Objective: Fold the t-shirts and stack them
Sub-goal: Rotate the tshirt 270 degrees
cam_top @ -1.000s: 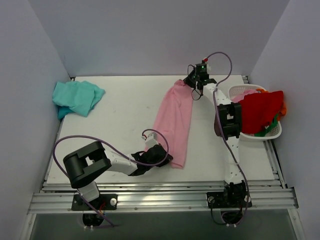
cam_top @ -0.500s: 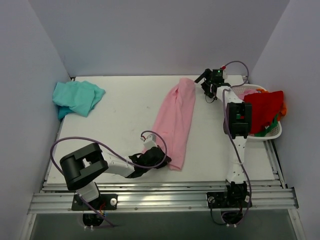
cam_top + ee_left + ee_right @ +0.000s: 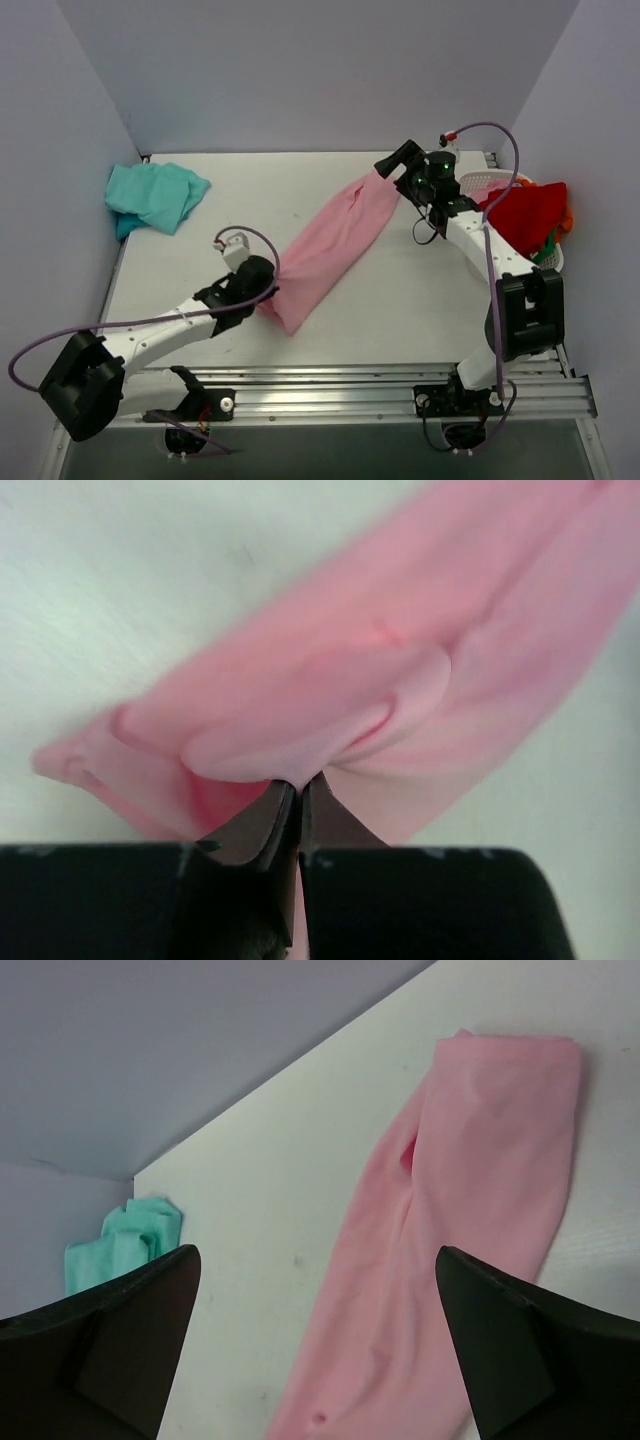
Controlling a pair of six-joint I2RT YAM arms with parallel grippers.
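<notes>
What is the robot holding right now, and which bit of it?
The left gripper is pinching the pink t-shirt by the bunched folds at its near end. The right gripper is open near the far end and holds nothing.

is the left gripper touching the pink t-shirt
Touching. The left wrist view shows the left gripper pinched shut on a fold of the pink t-shirt.

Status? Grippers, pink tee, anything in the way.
Left gripper shut on pink t-shirt, near end. Right gripper open at far end, holding nothing. Shirt stretched diagonally across table. Teal t-shirt bunched far left, out of the way.
</notes>
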